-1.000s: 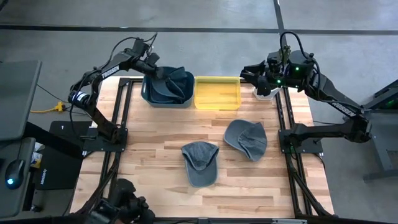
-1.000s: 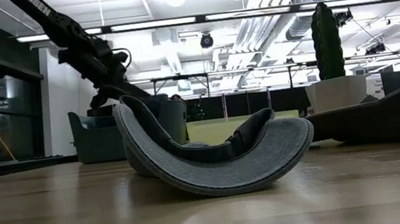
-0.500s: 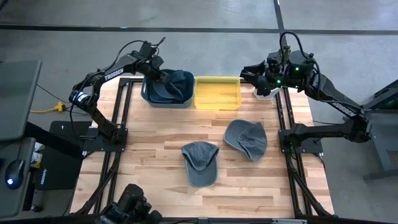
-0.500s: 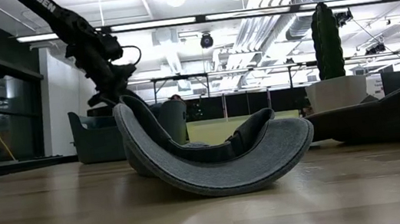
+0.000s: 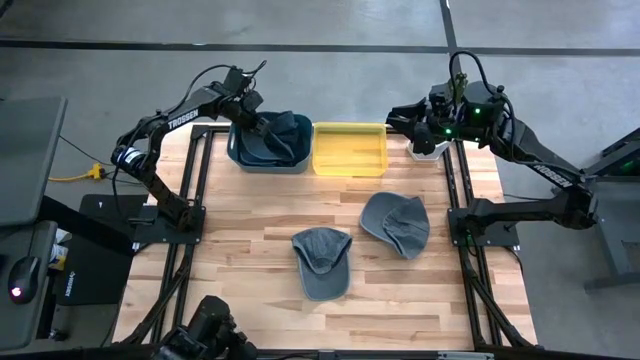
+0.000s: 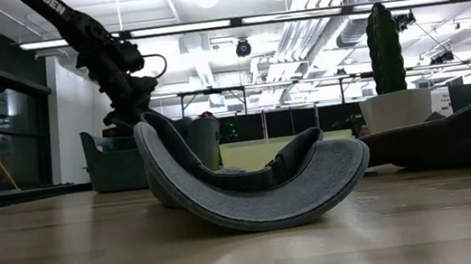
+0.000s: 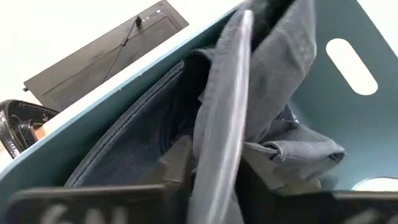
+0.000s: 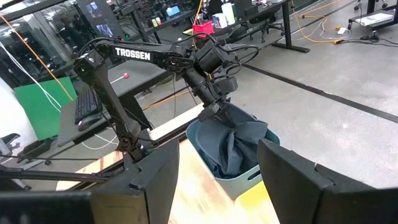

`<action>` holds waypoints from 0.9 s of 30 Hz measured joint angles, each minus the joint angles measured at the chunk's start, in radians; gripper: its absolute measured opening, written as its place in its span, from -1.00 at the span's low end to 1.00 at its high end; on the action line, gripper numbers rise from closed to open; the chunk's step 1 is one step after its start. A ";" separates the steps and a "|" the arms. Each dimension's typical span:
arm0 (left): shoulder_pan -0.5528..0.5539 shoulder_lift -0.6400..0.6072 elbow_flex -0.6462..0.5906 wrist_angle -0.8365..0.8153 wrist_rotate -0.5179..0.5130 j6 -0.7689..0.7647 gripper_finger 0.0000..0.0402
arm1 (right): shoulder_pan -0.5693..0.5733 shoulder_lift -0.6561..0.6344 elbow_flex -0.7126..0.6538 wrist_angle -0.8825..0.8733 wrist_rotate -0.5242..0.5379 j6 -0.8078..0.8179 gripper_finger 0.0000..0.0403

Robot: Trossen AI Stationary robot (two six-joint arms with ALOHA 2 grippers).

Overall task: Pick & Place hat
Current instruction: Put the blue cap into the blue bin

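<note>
A grey hat (image 5: 278,135) sits bunched in the blue bin (image 5: 240,158) at the table's far left. My left gripper (image 5: 256,120) reaches into that bin and is opening around the hat (image 7: 267,93). The right wrist view shows the same gripper (image 8: 217,102) over the hat (image 8: 239,146). Two more grey hats lie on the table: one (image 5: 322,262) near the middle and one (image 5: 396,223) to its right. The low view has the middle hat (image 6: 253,193) resting on its curved brim. My right gripper (image 5: 405,115) hovers open at the far right corner (image 8: 214,180). My left gripper has the hat's stiff brim (image 7: 217,155) between its two fingers, coming from above and slanting down into the bin. The brim's edge runs up between the fingers. The crumpled crown (image 7: 292,149) lies against the bin's inside.
A yellow bin (image 5: 350,148) stands right of the blue bin at the far edge. A white object (image 5: 428,150) sits under the right arm. Metal frame rails run along both sides of the table. Bare wood shows along the near edge and left part.
My left gripper, now opening around the hat, has moved a little down and toward the near edge, deeper into the blue bin, and has then kept still. The hat has settled lower and more bunched in the bin.
</note>
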 joint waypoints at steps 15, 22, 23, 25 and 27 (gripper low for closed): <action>0.001 -0.019 0.092 -0.048 -0.094 0.013 0.35 | 0.006 0.000 0.000 -0.029 -0.005 0.000 0.05; 0.001 -0.021 0.222 -0.122 -0.145 0.067 0.28 | 0.023 0.000 0.000 -0.029 -0.001 0.000 0.05; 0.001 -0.021 0.237 -0.136 -0.144 0.067 0.25 | 0.024 0.000 0.000 -0.029 0.000 0.000 0.05; -0.009 -0.021 0.259 -0.161 -0.143 0.067 0.15 | 0.024 0.000 0.000 -0.029 0.003 0.000 0.05; -0.027 -0.021 0.265 -0.168 -0.139 0.071 -0.01 | 0.024 0.000 0.000 -0.029 0.004 0.000 0.05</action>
